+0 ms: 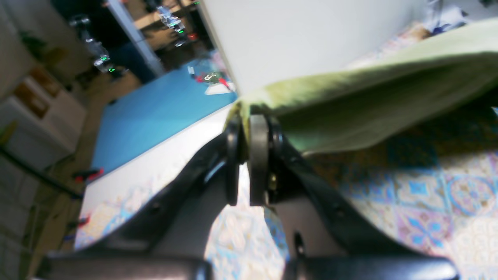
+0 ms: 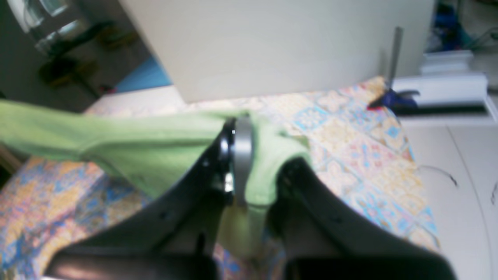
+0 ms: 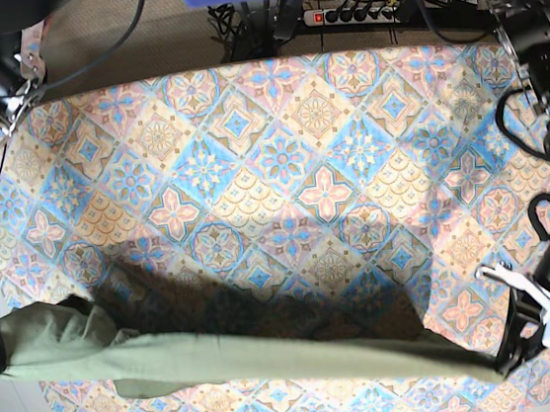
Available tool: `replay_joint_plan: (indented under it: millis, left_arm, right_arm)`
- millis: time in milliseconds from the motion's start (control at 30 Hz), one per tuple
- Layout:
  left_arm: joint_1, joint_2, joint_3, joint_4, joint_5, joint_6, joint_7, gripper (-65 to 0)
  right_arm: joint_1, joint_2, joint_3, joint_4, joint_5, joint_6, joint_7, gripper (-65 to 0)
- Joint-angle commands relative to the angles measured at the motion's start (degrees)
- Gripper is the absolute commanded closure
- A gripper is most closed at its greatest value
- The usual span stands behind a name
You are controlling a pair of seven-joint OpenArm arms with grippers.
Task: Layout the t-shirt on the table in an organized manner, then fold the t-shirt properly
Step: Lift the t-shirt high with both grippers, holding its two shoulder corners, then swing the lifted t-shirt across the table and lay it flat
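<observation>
Above table (image 3: 278, 146) | left tool (image 1: 249, 136) clamps t-shirt (image 3: 273, 360) | right tool (image 2: 239, 163) clamps t-shirt

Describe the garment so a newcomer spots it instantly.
Start at the large table covered in blue, pink and cream diamond-tile cloth. Along its near edge, the two grippers hold a plain olive-green soft cloth t-shirt stretched above it. It is the only unpatterned fabric there.

Olive-green t-shirt (image 3: 253, 360) hangs stretched taut above patterned table (image 3: 278, 146).
</observation>
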Motion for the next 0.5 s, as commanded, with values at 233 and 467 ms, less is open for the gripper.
replay_joint_plan:
  millis: [233, 467]
  left_arm:
    - [15.8, -0.9, -9.5, 6.4, -3.9, 0.3, -1.2, 0.0]
    - [24.8, -0.9, -15.0, 6.5, -9.3, 0.2, -1.2, 0.0]
  right_arm:
    - [-12.0, 1.1, 2.4, 6.8, 4.4, 0.1, 1.4, -0.7]
    - [-21.0, -2.7, 7.8, 10.9, 4.5, 0.1, -3.8, -0.7]
